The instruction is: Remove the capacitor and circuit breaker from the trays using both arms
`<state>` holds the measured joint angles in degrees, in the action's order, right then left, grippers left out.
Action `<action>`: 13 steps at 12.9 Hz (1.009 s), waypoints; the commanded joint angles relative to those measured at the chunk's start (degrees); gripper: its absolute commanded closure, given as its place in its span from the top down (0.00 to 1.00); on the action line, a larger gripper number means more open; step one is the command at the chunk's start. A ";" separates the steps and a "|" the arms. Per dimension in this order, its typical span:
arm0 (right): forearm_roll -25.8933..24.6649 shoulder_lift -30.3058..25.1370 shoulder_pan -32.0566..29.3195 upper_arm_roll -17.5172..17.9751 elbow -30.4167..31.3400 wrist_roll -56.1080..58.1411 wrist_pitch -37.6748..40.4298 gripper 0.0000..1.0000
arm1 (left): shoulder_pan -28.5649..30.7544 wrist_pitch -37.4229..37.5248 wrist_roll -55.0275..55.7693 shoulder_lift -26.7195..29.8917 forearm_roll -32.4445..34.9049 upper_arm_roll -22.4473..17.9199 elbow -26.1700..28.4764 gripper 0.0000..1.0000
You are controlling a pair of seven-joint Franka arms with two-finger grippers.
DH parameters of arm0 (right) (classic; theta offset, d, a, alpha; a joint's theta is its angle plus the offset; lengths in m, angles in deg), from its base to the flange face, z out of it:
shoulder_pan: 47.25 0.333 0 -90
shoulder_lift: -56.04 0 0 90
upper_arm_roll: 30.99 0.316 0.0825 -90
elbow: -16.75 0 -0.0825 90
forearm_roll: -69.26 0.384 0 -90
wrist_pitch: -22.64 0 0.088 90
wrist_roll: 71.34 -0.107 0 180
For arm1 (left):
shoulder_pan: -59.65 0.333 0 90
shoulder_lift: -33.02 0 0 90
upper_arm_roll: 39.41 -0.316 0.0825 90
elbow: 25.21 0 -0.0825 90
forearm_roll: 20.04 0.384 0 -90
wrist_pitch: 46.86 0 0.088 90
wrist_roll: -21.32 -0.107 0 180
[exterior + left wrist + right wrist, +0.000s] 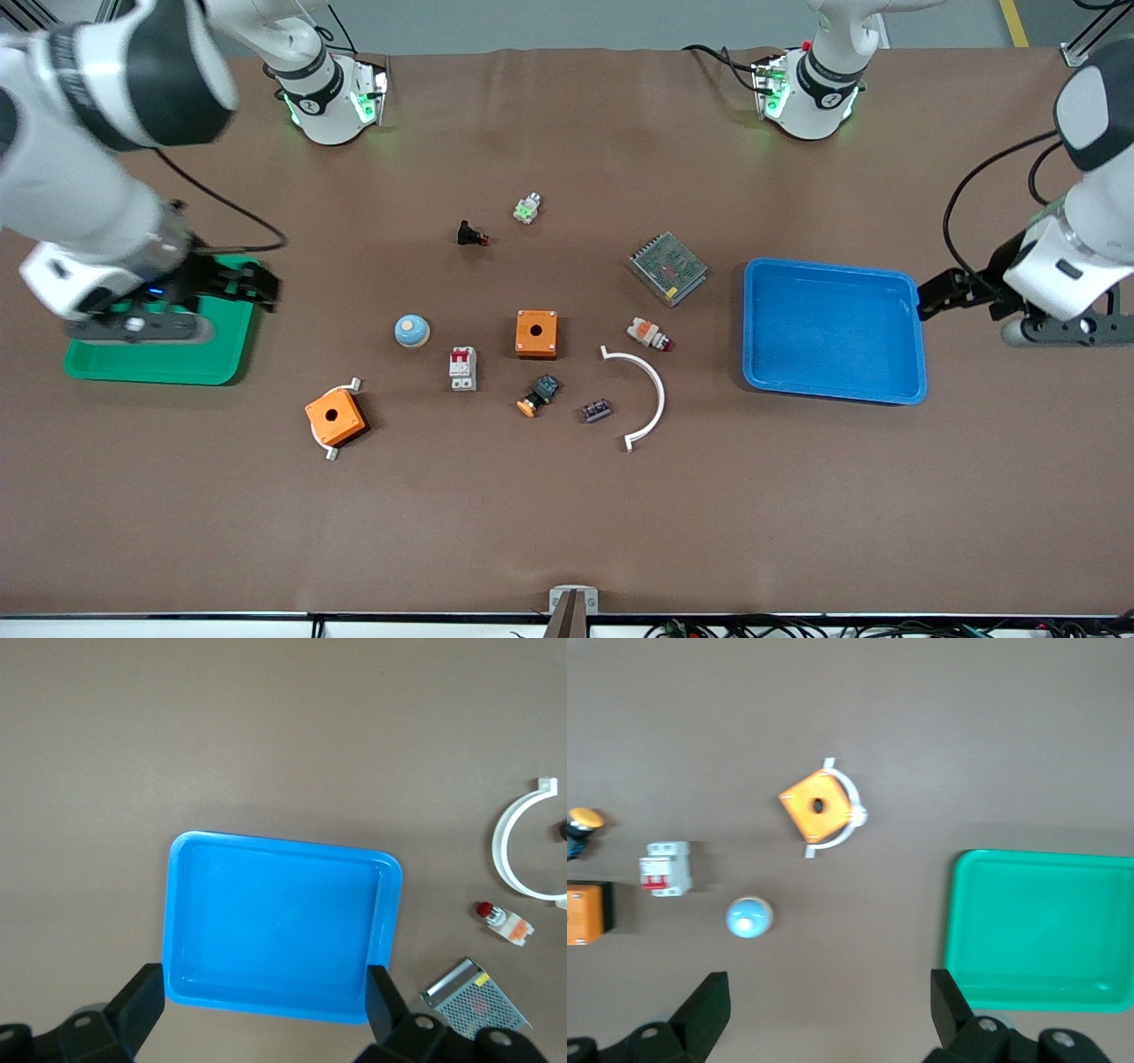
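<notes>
The capacitor is a tiny dark block on the table mid-way between the arms, beside a white curved bracket. The breaker is a white-grey block with red levers, lying toward the right arm's end from the capacitor; it also shows in the right wrist view. My left gripper is open and empty over the edge of the blue tray. My right gripper is open and empty, beside the edge of the green tray.
Two orange boxes, a blue dome, a button with an orange cap, a white-and-orange button, a metal mesh unit, a black piece with a red tip and a small green-white part lie around.
</notes>
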<state>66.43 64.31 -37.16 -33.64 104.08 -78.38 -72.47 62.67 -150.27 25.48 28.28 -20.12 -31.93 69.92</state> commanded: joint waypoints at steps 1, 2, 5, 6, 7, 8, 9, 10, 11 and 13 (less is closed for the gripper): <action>-0.51 -4.93 -6.20 1.25 3.46 5.00 1.33 1.00 | -0.04 3.72 -0.37 1.23 1.22 0.34 -3.62 1.00; -0.16 -6.07 -8.22 1.25 3.55 6.15 2.21 1.00 | -0.56 5.22 -1.95 0.18 1.49 0.25 -6.17 1.00; 0.36 -10.72 -11.48 1.25 7.22 10.19 2.40 1.00 | -0.04 6.99 -4.68 0.08 1.57 0.17 -6.90 1.00; 1.50 -12.48 -12.28 1.16 8.89 10.20 2.22 1.00 | 0.14 8.13 -5.47 0.08 1.66 0.25 -7.07 1.00; 1.77 -14.15 -12.72 1.16 10.30 10.29 2.31 1.00 | 0.14 8.23 -6.35 -0.01 1.58 0.25 -6.90 1.00; 1.86 -15.21 -12.73 1.25 11.10 10.29 2.31 1.00 | 0.14 8.23 -6.44 -0.01 1.58 0.25 -6.81 1.00; 1.86 -15.83 -12.73 1.25 11.37 10.29 2.57 1.00 | -0.04 8.23 -6.36 -0.18 1.58 0.16 -6.89 1.00; 1.86 -16.62 -12.73 1.25 12.24 10.29 2.57 1.00 | 0.05 8.14 -6.53 -0.19 1.58 0.16 -7.07 1.00; 2.21 -17.67 -12.64 1.25 13.03 10.64 2.66 1.00 | 0.40 8.14 -6.71 -0.19 1.58 0.25 -7.33 1.00; 5.37 -18.65 -12.90 1.07 14.36 14.75 2.04 1.00 | -0.12 8.14 -6.45 -0.36 1.66 0.08 -9.34 1.00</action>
<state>69.27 48.12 -48.56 -33.34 115.63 -66.94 -69.50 62.74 -143.45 20.15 28.73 -19.50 -31.86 64.01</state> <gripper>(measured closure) 0.000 0.000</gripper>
